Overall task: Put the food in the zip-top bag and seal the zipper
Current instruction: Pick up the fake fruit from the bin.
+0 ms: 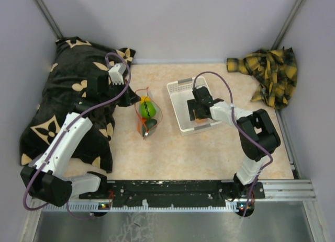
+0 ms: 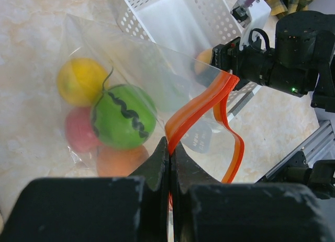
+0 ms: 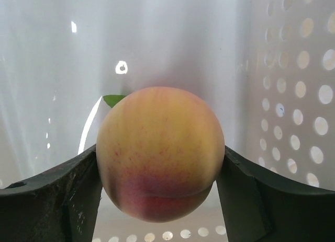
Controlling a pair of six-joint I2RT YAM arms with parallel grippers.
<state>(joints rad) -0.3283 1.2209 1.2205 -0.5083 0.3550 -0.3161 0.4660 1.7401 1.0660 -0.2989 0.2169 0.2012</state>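
Pinched tight on the red-orange zipper point(image 2: 201, 103), the left gripper point(image 2: 169, 148) holds the clear zip-top bag point(image 2: 157, 59) by its mouth. The green watermelon point(image 2: 124, 116), yellow lemon point(image 2: 81, 81), red apple point(image 2: 77, 131) and orange point(image 2: 118, 161) sit bunched inside, just ahead and left of its fingertips. Beyond the bag, the right gripper point(image 3: 160, 156) clasps the pink-orange peach point(image 3: 159, 137) between both fingers inside the white perforated basket point(image 3: 293, 85), whose walls rise close behind and to the right of the fruit.
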